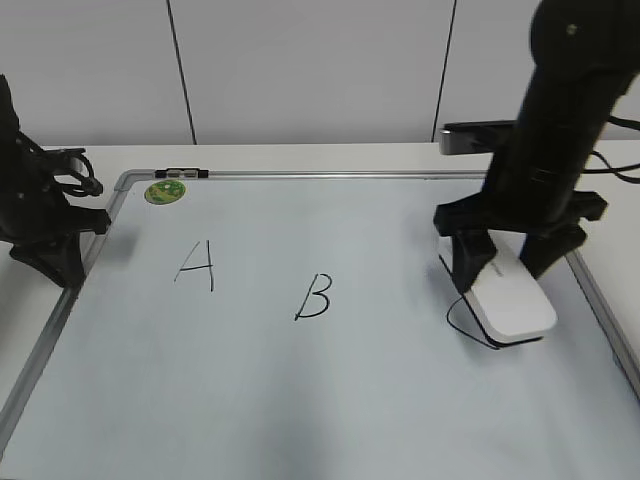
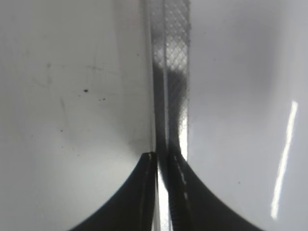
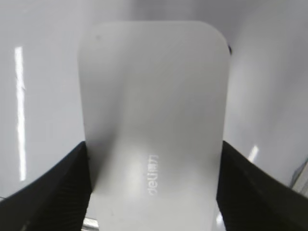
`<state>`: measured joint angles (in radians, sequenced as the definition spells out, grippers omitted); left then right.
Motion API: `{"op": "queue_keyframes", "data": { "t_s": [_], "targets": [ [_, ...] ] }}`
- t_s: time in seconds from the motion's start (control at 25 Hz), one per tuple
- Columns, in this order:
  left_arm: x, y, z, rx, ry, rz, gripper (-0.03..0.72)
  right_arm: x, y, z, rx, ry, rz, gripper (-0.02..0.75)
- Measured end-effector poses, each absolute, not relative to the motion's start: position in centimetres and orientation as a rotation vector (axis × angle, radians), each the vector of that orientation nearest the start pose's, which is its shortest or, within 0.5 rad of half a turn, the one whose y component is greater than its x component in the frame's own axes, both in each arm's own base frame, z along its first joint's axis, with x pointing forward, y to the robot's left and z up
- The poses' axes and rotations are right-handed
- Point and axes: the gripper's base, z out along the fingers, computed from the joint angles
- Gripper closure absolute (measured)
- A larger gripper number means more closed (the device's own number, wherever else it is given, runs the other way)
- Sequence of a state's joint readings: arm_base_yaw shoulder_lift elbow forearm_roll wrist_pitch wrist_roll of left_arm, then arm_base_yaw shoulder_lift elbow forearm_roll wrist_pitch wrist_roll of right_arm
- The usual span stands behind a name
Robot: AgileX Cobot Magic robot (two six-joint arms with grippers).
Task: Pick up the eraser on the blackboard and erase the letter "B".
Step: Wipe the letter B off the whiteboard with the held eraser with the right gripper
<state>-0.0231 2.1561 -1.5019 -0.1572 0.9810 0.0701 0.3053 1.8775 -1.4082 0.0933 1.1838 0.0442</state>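
From my station I see the right gripper [image 1: 503,272] down over the eraser [image 1: 511,295] at the right side of the whiteboard [image 1: 330,400]; its two fingers [image 1: 467,262] straddle the middle of the white block, one on each long side; in the right wrist view the eraser [image 3: 154,120] fills the gap between the dark pads [image 3: 62,185] and both pads appear to touch its edges, so I read it as pinched, though I can't be sure the grip is firm. The eraser is held above the board surface, near the right frame, with a black marker stroke curving out from under its left edge; the letter "B" [image 1: 314,297] sits well apart to the left, near the board's middle, and the "A" [image 1: 195,266] farther left; a round green magnet [image 1: 165,191] sits near the top-left corner. The left gripper [image 1: 50,245] rests at the board's left frame; in its wrist view the fingers [image 2: 139,192] are pressed nearly together over the frame strip [image 2: 171,72], holding nothing.
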Motion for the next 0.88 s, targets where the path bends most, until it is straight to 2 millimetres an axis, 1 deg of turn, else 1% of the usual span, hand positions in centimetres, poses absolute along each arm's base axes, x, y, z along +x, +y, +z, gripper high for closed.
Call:
{"op": "queue_keyframes", "data": {
  "t_s": [0.2, 0.32, 0.4, 0.56, 0.88],
  "targets": [
    [41.4, -2.2, 13.1, 0.009, 3.109, -0.207, 0.633, 37.6, 15.7, 21.2, -0.492, 3.070, 0.106, 0.206],
    [41.4, -2.2, 13.1, 0.007, 3.108, -0.210, 0.633, 39.2, 17.5, 20.3, -0.530, 3.045, 0.105, 0.206],
    [41.4, -2.2, 13.1, 0.007, 3.108, -0.210, 0.633, 39.9, 18.2, 19.9, -0.541, 3.033, 0.108, 0.206],
    [41.4, -2.1, 13.1, 0.004, 3.106, -0.209, 0.633, 40.8, 19.3, 19.0, -0.560, 3.026, 0.108, 0.206],
    [41.4, -2.1, 13.1, 0.002, 3.104, -0.212, 0.633, 41.0, 21.3, 16.0, -0.617, 3.062, 0.082, 0.206]
  ]
}}
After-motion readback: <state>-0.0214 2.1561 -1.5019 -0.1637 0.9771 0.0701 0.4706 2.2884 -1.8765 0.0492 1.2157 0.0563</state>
